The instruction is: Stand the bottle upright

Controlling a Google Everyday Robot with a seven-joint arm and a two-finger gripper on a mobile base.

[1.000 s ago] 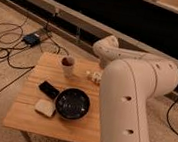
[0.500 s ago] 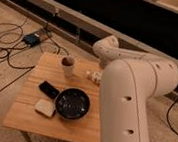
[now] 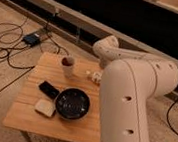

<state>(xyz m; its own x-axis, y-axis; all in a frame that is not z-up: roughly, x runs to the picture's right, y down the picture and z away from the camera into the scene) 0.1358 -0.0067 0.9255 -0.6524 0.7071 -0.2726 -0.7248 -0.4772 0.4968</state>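
Observation:
The bottle (image 3: 93, 76) is a small white thing on the wooden table (image 3: 25, 113), just right of the cup. It appears to lie on its side, and its right end is covered by my arm. My arm (image 3: 129, 92) rises from the lower right and bends at the elbow (image 3: 107, 47) above the table's far right corner. The gripper is hidden behind the arm's thick link, somewhere near the bottle.
A pale cup (image 3: 68, 66) with dark red contents stands at the table's far middle. A flat black device (image 3: 49, 89), a black bowl (image 3: 72, 104) and a pale block (image 3: 45, 108) lie nearer. Cables and a blue box (image 3: 31, 39) lie on the floor at left.

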